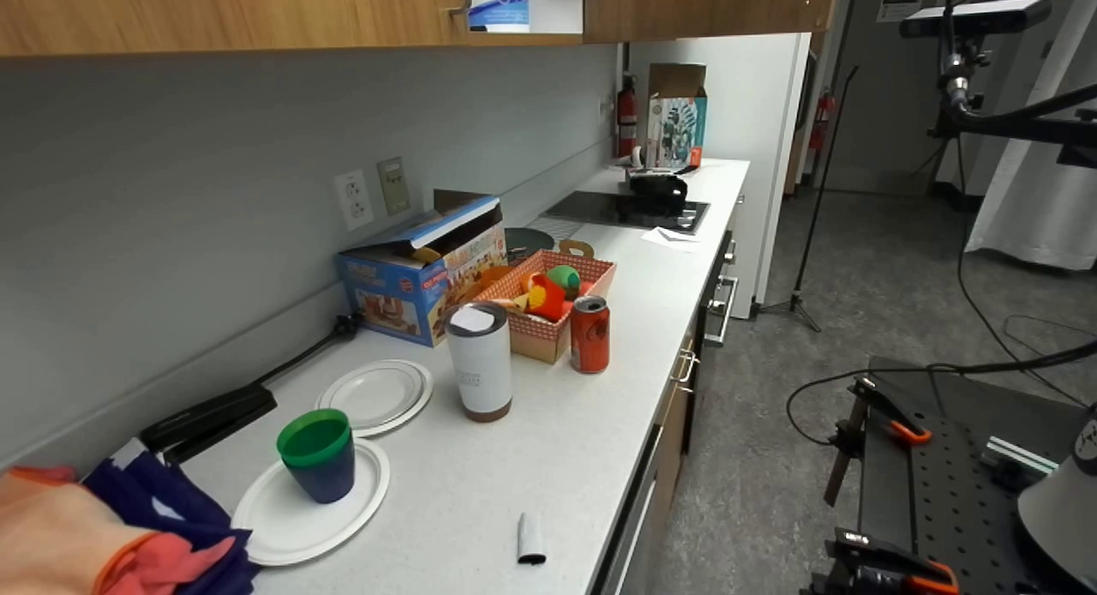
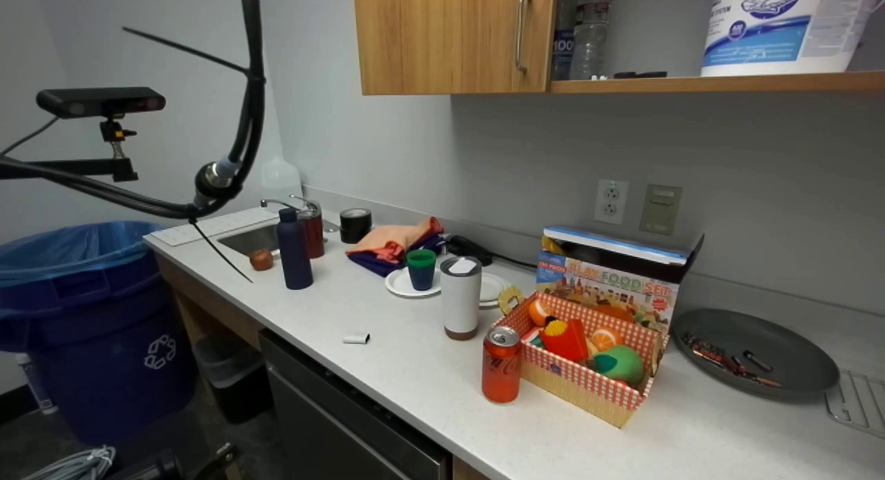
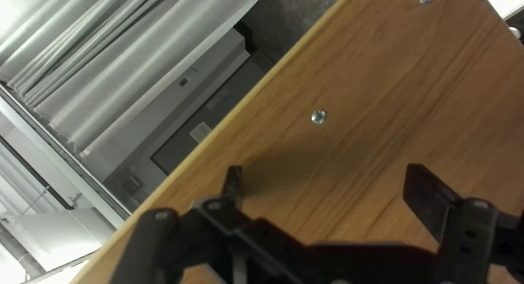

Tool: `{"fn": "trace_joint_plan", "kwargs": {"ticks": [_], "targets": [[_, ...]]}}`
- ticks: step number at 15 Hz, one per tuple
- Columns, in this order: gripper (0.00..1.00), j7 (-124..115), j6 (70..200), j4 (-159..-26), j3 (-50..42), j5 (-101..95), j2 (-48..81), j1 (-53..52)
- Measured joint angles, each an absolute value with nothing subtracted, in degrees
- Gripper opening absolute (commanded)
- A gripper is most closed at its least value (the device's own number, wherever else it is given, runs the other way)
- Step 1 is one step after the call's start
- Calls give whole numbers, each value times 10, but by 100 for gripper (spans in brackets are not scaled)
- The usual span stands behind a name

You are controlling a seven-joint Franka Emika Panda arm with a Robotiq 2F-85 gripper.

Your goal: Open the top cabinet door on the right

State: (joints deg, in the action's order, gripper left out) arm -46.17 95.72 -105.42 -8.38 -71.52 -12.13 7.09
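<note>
Top cabinet door (image 1: 703, 8): I see it standing open in an exterior view, jutting out to the right of the shelf (image 1: 536, 39) with its inner face showing; in my wrist view its wood stretches across the middle and right
Claw (image 3: 327, 181): I have its fingers (image 3: 428, 202) wide apart in front of the door's wood; whether they touch it I cannot tell
Screws (image 3: 318, 117): two heads show in the door, both higher in my wrist view than the fingers
Shelf: a tub (image 2: 774, 34) sits on it, bottles (image 2: 591, 44) to the left in an exterior view
Neighboring door (image 2: 435, 37): closed, a silver handle (image 2: 520, 34) upright near its edge
Counter (image 2: 408, 376): in both exterior views it carries a checked basket (image 2: 581, 386), a red can (image 2: 501, 371) just beside it and a white tumbler (image 2: 461, 300) near; a cup (image 2: 421, 272) stands on a plate (image 2: 399, 286)
</note>
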Motion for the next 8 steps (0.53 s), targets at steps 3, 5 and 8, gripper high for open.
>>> {"fn": "trace_joint_plan", "kwargs": {"ticks": [3, 5, 8], "targets": [[100, -499, 957, -1054, -108, -710, -104, 92], [100, -529, 957, -1053, -122, -703, -94, 103], [100, -569, 957, -1049, -132, -686, -83, 114]]}}
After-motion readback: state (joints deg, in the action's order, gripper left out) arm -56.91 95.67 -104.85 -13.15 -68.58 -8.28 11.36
